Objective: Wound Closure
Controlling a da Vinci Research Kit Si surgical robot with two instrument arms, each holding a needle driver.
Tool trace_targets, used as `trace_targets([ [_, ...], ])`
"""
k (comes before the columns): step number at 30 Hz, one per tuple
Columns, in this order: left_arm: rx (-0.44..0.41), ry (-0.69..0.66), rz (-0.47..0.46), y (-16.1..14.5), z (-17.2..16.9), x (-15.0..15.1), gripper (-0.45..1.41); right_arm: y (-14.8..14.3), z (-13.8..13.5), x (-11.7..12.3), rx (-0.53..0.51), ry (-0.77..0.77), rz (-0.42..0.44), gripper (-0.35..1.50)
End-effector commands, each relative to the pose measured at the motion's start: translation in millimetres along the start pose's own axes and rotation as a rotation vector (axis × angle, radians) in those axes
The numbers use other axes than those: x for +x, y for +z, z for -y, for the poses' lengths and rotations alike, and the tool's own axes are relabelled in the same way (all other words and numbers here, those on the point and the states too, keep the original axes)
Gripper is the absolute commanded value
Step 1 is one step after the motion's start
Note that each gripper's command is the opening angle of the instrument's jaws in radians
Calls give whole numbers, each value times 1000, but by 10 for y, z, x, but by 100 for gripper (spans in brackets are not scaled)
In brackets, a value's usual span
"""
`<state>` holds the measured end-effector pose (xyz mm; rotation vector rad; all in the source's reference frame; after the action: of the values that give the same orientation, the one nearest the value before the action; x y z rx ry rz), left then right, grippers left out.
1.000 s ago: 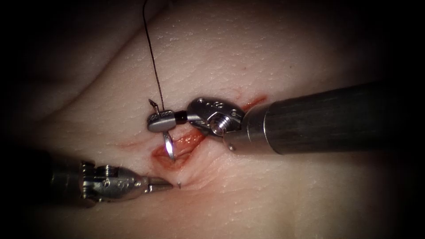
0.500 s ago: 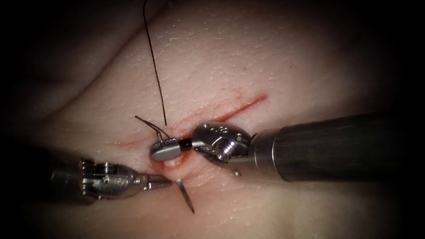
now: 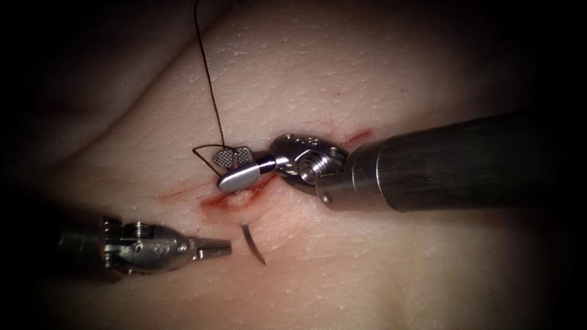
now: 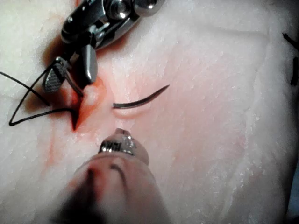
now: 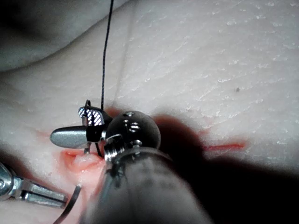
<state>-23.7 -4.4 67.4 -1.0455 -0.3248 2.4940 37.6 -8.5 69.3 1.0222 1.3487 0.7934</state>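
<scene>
Right tool (image 3: 234,168) sits over the cut (image 3: 235,201), jaws spread, the needle's tail end between them. One jaw shows its ridged face; the other lies lower, smooth back outward, close over the cut's red lips. The thread (image 3: 208,79) passes just beside the upper jaw, bends into a small loop beyond the jaw tips, and runs up and away over the tissue (image 3: 379,67). The same tool is seen in the right wrist view (image 5: 77,126), jaws apart, thread (image 5: 106,51) rising straight from beside the ridged jaw.

Left tool (image 3: 214,248) lies apart from the cut, jaws pressed together, holding nothing. Its tip points toward the needle (image 3: 252,242), a short gap between them.

The needle is through the tissue: its pointed end stands out of the surface just in front of the left tool's tip, curving away from the cut; the tail end stands out of the cut at the right jaws; only the middle is buried. Neither tool holds it. The left wrist view shows the exposed arc (image 4: 140,98) lying free on the tissue just beyond the left tool's own tip (image 4: 119,142), with the right tool (image 4: 72,70) farther off at the cut and the thread (image 4: 28,109) angled beside it.

Red fluid (image 3: 214,203) stains the cut's edges under the right jaws.
</scene>
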Motion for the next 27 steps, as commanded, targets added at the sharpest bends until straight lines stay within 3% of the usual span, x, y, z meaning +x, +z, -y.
trace_targets([
  [1,2,17,-15,5,-6,-1,-6,2,-11,0,-2,0,-6,110],
  [8,68,137,-114,-8,-4,13,19,-15,-25,8,-13,2,-13,120],
  [16,103,233,-155,3,-10,33,76,-29,-24,7,-16,3,-22,113],
  [23,69,273,-126,21,-20,35,81,-36,-21,5,-13,3,-34,111],
  [27,66,274,-125,24,-19,35,66,-37,-21,5,-14,3,-40,108],
])
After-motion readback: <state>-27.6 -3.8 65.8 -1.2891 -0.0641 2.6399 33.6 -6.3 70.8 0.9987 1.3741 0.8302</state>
